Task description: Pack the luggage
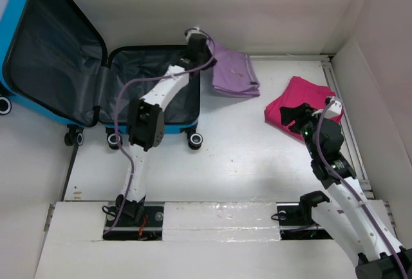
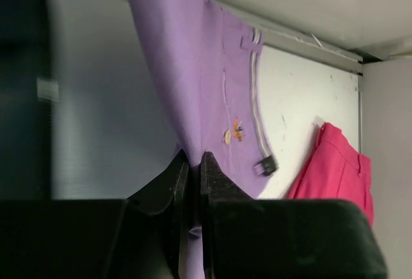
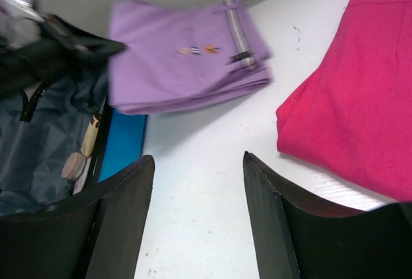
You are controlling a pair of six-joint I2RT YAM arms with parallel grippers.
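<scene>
Two fingers of the right gripper (image 1: 298,116), nearest, stand wide apart and empty beside the pink garment (image 1: 302,92). Farther, the left gripper (image 2: 191,163) pinches the edge of the purple garment (image 1: 235,73), just beside the open blue luggage (image 1: 14,28) at far left. Next, it probably must lift this garment over the rim.

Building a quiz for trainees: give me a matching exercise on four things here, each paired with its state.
1 luggage
2 purple garment
3 pink garment
4 right claw

A jaws apart, nothing between them
B pinched by the left claw
C lying folded, ungripped
D lid open, grey lining showing

Pairs: 1-D, 2-B, 3-C, 4-A
</scene>
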